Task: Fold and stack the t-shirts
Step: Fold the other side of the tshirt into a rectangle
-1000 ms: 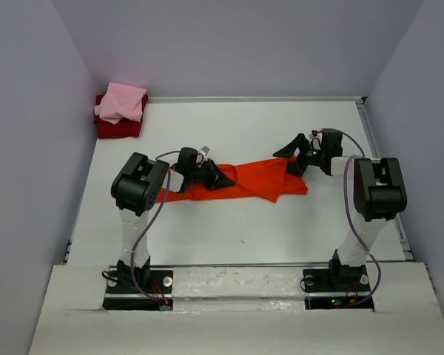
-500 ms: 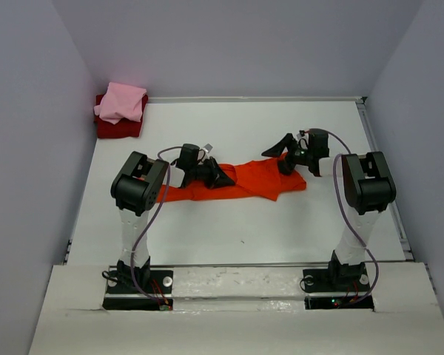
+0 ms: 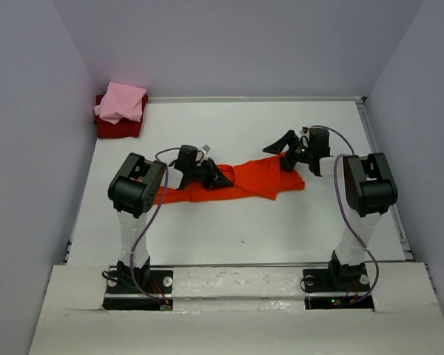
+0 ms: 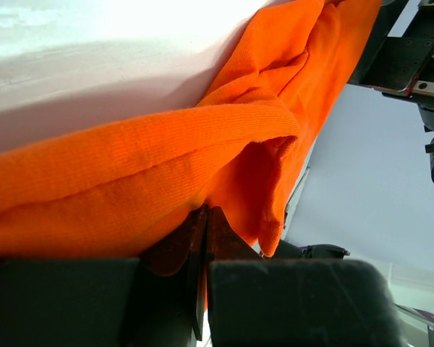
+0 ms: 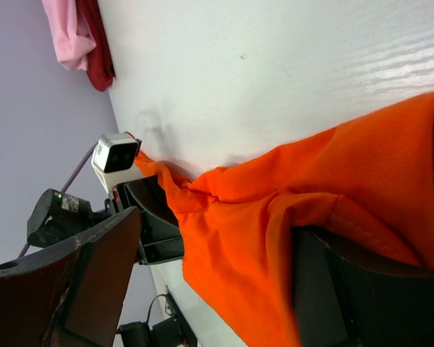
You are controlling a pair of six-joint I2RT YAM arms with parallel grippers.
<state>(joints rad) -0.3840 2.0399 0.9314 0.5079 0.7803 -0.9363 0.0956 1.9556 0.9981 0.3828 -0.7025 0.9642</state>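
your right gripper (image 3: pixel 285 153) has slid inward since a second ago, and the orange-red t-shirt (image 3: pixel 255 177) has bunched shorter at that end. its fingers stand wide with the shirt's edge between them; whether they press the cloth is hard to tell. your left gripper (image 4: pixel 202 231) pinches narrow on a fold near the shirt's middle. the shirt lies gathered, unfolded, on the table (image 3: pixel 229 222). the pink t-shirt (image 3: pixel 122 102) sits folded on the dark red t-shirt (image 3: pixel 118 130) in the far left corner, so one remains.

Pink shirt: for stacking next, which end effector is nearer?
Left. The left end effector, gripping the orange shirt, sits right of the pink shirt; the right end effector sits farther right.
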